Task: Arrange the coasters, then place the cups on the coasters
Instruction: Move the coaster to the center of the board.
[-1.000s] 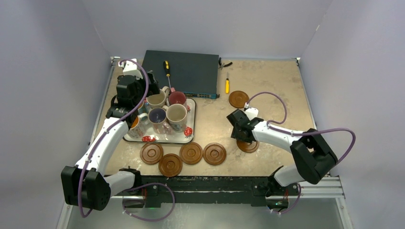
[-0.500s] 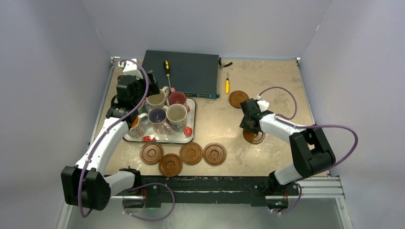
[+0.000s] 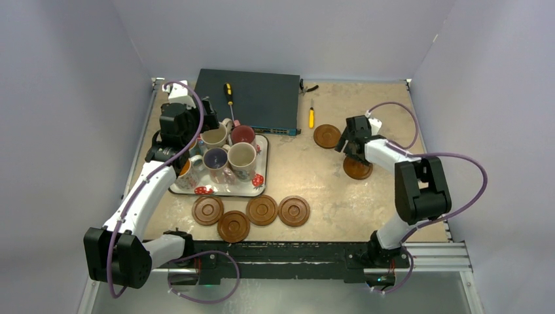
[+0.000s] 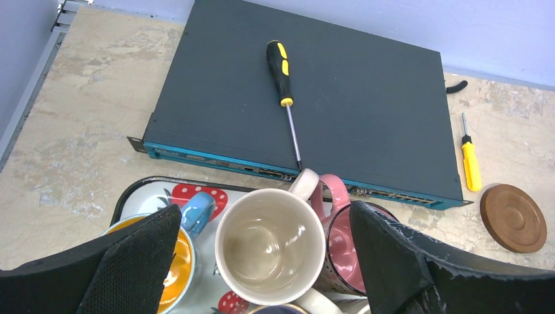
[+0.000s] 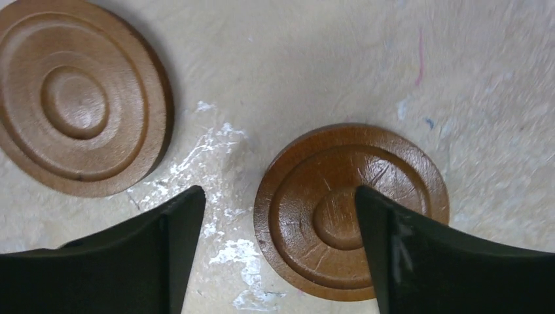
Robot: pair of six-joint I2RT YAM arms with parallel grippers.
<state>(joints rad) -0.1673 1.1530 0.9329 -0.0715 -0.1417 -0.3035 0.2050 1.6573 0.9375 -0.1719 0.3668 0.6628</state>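
Coaster (image 5: 307, 209) lies flat, partly between the spread, empty fingers of the right gripper (image 5: 278, 193); that arm stretches far out, pointing down.

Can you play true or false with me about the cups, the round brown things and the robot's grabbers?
1. No cup stands on a coaster yet. True.
2. The black-and-yellow screwdriver lies on the bare table. False: it lies on the dark flat box.
3. Four coasters lie together near the table's front edge. True.
4. The right end effector is lifting a coaster. False: it is open, and the coaster beneath lies flat on the table.
5. The left end effector is shut. False: it is open, above the cream mug.
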